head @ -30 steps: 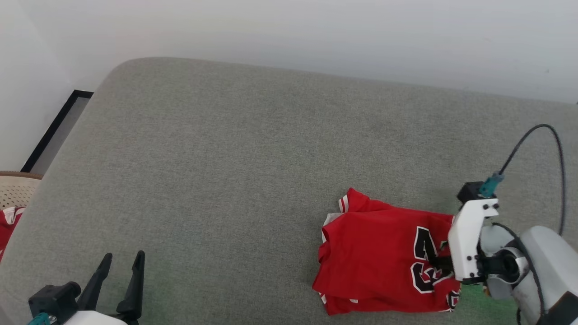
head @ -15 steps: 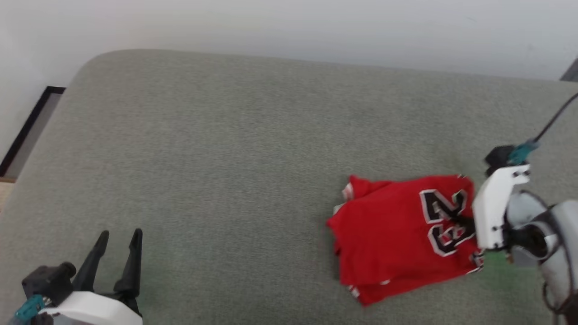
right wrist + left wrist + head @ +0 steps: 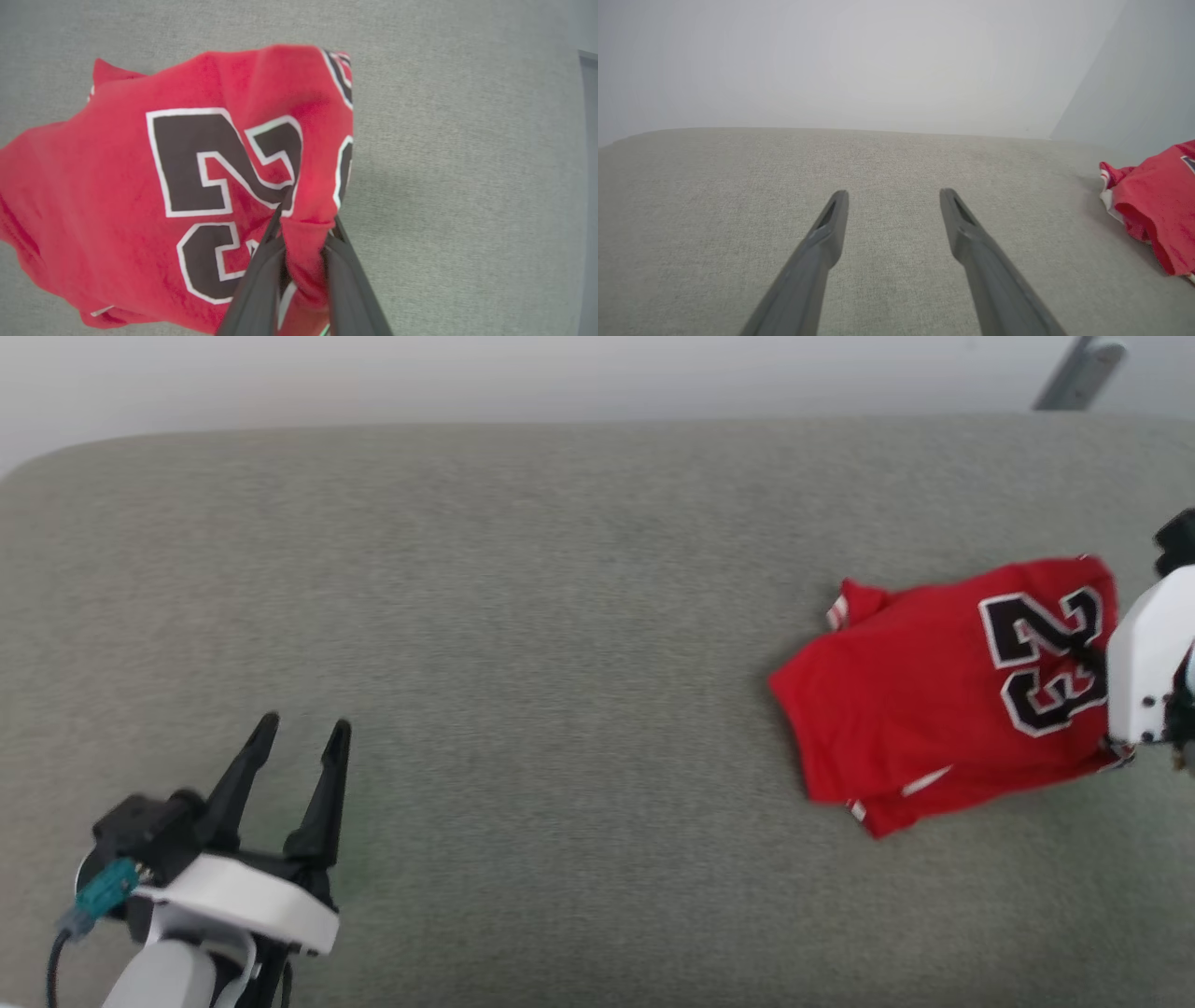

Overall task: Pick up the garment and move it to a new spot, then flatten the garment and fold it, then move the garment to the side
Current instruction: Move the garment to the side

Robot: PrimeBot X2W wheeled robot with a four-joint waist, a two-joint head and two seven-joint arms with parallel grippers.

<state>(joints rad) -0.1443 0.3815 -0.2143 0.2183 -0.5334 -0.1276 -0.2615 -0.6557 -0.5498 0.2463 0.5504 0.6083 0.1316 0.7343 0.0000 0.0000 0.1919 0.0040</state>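
The garment [image 3: 915, 700], a red folded jersey with a black white-outlined "23", is held up over the far right of the grey cushion [image 3: 560, 616]. My right gripper [image 3: 1092, 658] is shut on its right edge. In the right wrist view the gripper [image 3: 308, 214] pinches a bunched fold of the garment [image 3: 117, 163] beside the number, and the cloth hangs away from the fingers. My left gripper [image 3: 305, 723] stands open over bare cushion at the lower left, far from the shirt. The left wrist view shows that gripper [image 3: 893, 193] with nothing in it and the garment [image 3: 1157, 205] at the right edge.
The cushion runs the full width of the head view, its far edge meeting a pale wall [image 3: 467, 373]. A grey slanted object [image 3: 1078, 373] shows at the top right.
My right gripper has shut on the garment's edge and lifted and carried it rightward over the cushion, turning it a little. The head view has swung too. The left gripper stays open.
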